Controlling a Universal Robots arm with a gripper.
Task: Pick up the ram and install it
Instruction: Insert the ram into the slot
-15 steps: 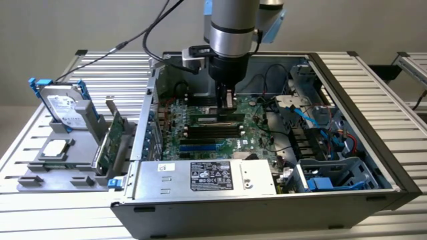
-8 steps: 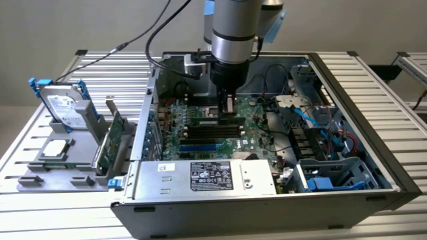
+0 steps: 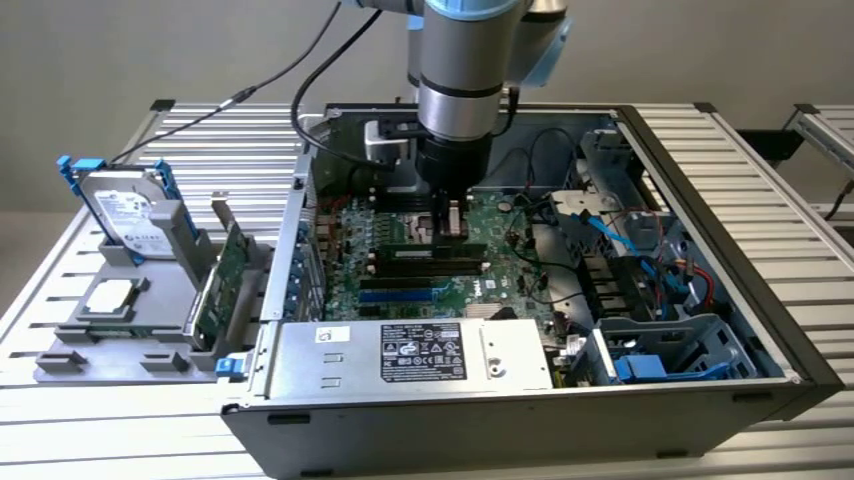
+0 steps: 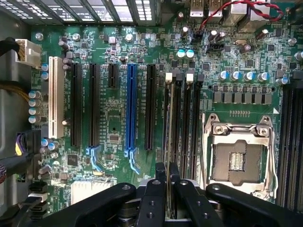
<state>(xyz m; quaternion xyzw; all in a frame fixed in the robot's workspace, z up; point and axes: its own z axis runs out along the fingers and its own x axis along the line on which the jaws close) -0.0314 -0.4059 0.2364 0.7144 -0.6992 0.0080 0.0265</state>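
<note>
My gripper (image 3: 451,228) hangs straight down inside the open computer case (image 3: 747,300), low over the motherboard (image 3: 350,270). In the wrist view its two black fingers (image 4: 160,176) stand close together, shut on the ram (image 4: 168,137). The ram is seen edge-on as a thin strip running along a black memory slot (image 4: 177,118) next to the CPU socket (image 4: 239,158). In the exterior view the ram (image 3: 427,250) lies lengthwise at the slots just below the fingers. Whether it is fully down in the slot I cannot tell.
A silver power supply (image 3: 414,350) fills the near side of the case; blue cables and drive cages (image 3: 654,290) crowd the exterior view's right. Outside, at the exterior view's left, a grey fixture (image 3: 120,340) holds a hard drive (image 3: 127,215) and an upright expansion card (image 3: 220,280).
</note>
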